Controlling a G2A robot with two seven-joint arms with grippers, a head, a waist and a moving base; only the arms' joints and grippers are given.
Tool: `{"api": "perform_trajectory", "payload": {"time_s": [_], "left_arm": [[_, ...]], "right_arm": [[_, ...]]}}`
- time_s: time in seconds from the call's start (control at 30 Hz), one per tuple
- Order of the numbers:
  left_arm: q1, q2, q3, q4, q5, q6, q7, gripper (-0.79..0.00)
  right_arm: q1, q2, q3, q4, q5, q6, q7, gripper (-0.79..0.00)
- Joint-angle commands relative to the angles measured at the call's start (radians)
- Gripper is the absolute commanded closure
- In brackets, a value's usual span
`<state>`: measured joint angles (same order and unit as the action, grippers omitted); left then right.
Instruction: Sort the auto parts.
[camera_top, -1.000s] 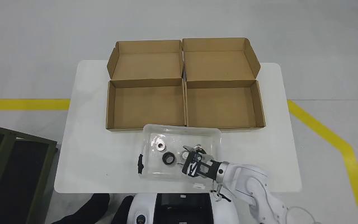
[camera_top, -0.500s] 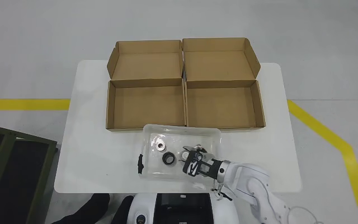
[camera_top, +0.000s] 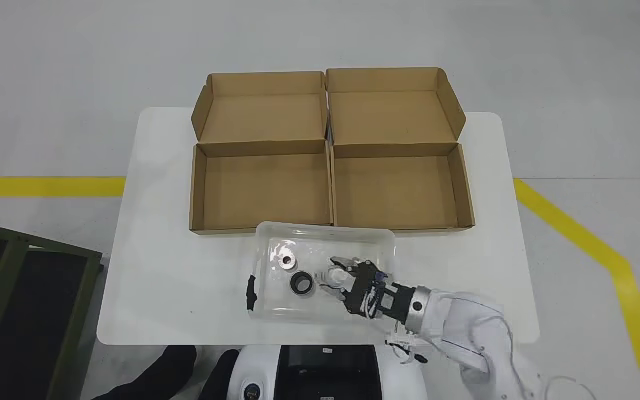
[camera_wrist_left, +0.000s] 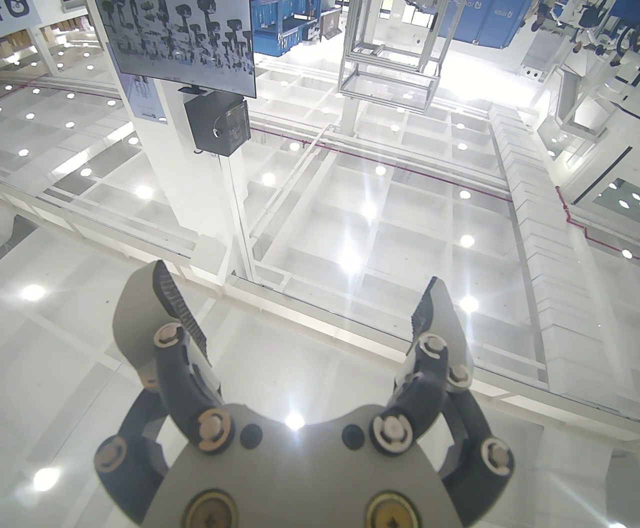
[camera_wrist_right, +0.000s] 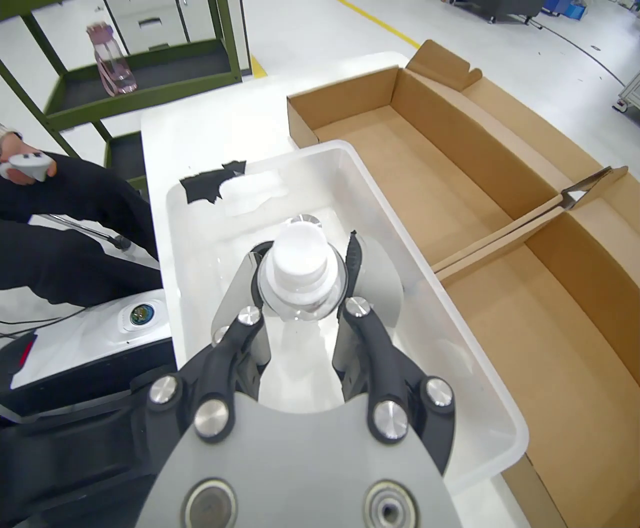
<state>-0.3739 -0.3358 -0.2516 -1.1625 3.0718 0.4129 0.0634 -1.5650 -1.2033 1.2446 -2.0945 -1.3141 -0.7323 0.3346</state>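
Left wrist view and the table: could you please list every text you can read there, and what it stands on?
Blue hanging panel: white lettering, too blurred to read.
Paper sheet on the white column: print too small to read.
Dark hanging screen: pictures only, no legible text.
Brown cardboard boxes, clear plastic tub, white stepped round part in the right hand: no print.

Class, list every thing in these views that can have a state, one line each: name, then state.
left gripper: open, holding nothing.
right gripper: shut on the white part.
white part: gripped, over the clear bin.
clear bin: lidless, parts inside.
black ring: loose in the bin.
metal ring: loose in the bin.
left cardboard box: open, empty.
right cardboard box: open, empty.
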Motion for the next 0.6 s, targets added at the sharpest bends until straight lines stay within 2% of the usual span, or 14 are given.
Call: {"api": "perform_trajectory", "payload": {"time_s": [0.0, 0.37, 0.57], "left_arm": [[0.0, 0.0, 0.0, 0.0, 0.0, 0.0, 0.0, -0.785], [0.0, 0.0, 0.0, 0.0, 0.0, 0.0, 0.0, -0.785], [0.0, 0.0, 0.0, 0.0, 0.0, 0.0, 0.0, -0.785]], "right_arm": [[-0.002, 0.002, 0.013, -0.001, 0.052, -0.01, -0.024, 0.0], [0.031, 0.001, 0.012, 0.017, 0.273, -0.007, -0.187, 0.0], [0.07, 0.001, 0.01, 0.021, 0.389, -0.011, -0.213, 0.0]]}}
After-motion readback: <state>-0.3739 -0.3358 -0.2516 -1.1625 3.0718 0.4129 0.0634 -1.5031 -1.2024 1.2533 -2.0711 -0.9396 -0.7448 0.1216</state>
